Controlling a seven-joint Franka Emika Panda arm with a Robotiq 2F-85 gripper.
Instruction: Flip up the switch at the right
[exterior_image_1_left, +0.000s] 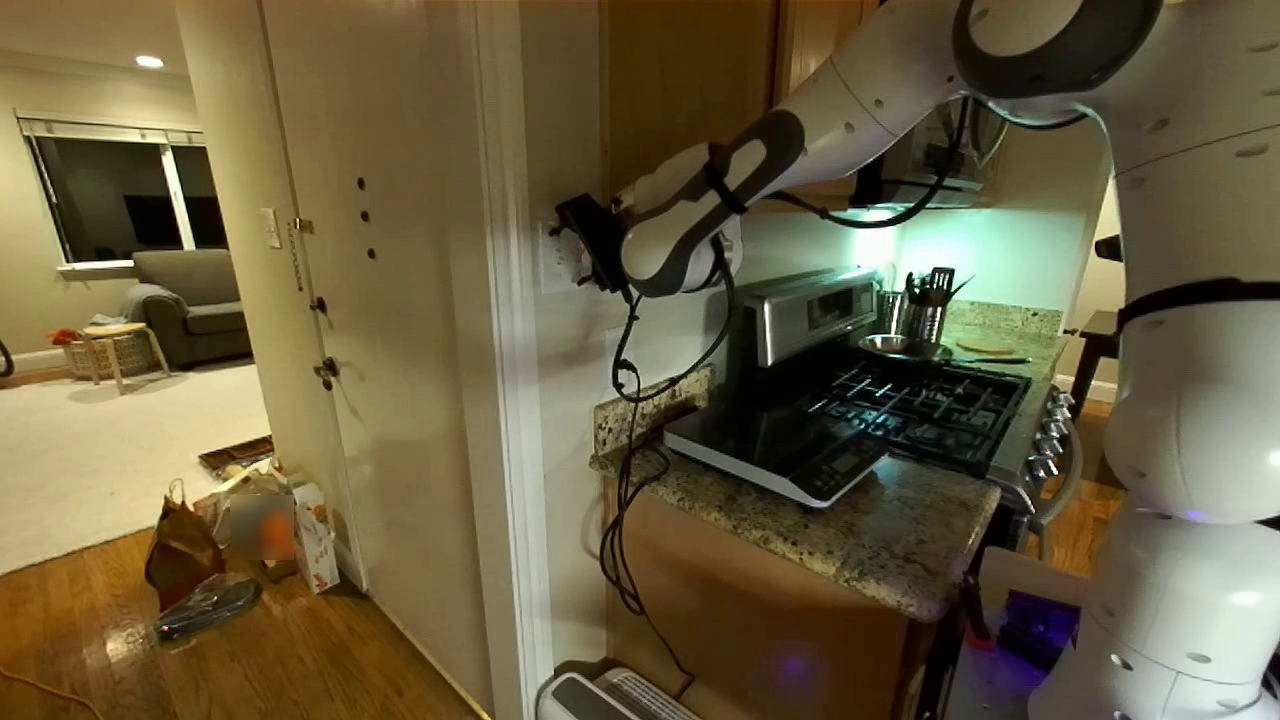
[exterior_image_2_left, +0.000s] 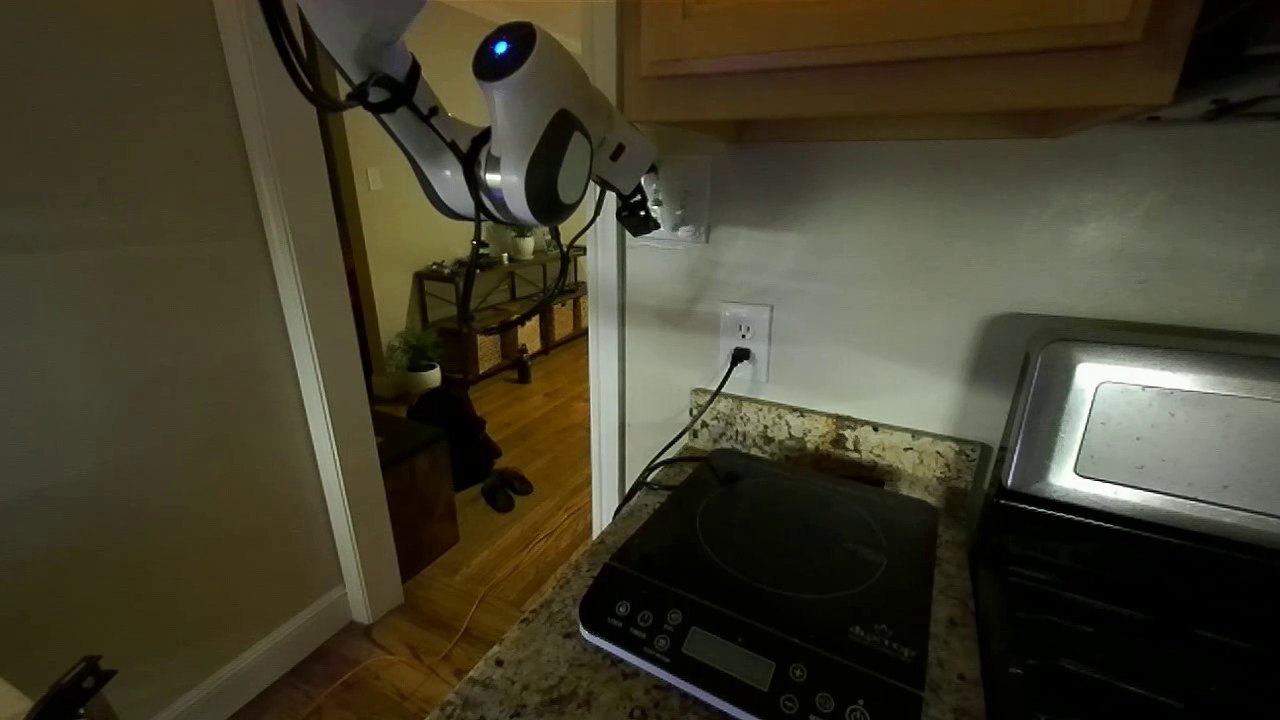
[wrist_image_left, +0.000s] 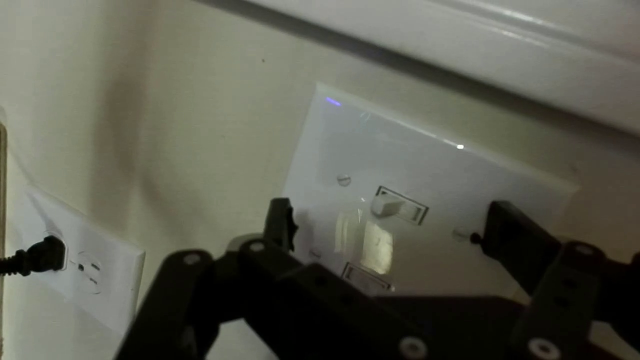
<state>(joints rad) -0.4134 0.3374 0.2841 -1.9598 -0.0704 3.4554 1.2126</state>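
Note:
A white wall plate (wrist_image_left: 325, 140) with two toggles fills the middle of the wrist view; it also shows in both exterior views (exterior_image_1_left: 556, 262) (exterior_image_2_left: 690, 195), partly behind the gripper. The wrist picture is turned, with the outlet below the plate at the left. The upper toggle (wrist_image_left: 387, 204) leans to the left, towards the outlet side. The lower slot, the right-hand switch (wrist_image_left: 367, 277), is partly covered by my gripper, so its toggle position cannot be told. My gripper (wrist_image_left: 390, 225) is open and empty, fingers spread over the plate. In an exterior view the gripper (exterior_image_2_left: 642, 212) is at the plate.
An outlet plate (wrist_image_left: 102, 270) with a dark plug (wrist_image_left: 47, 254) sits below the switch plate. A white door frame (wrist_image_left: 500, 45) runs beside it. A cabinet (exterior_image_2_left: 900, 70) hangs above right. An induction cooktop (exterior_image_2_left: 790, 540) lies on the counter below, beside the stove (exterior_image_1_left: 930, 400).

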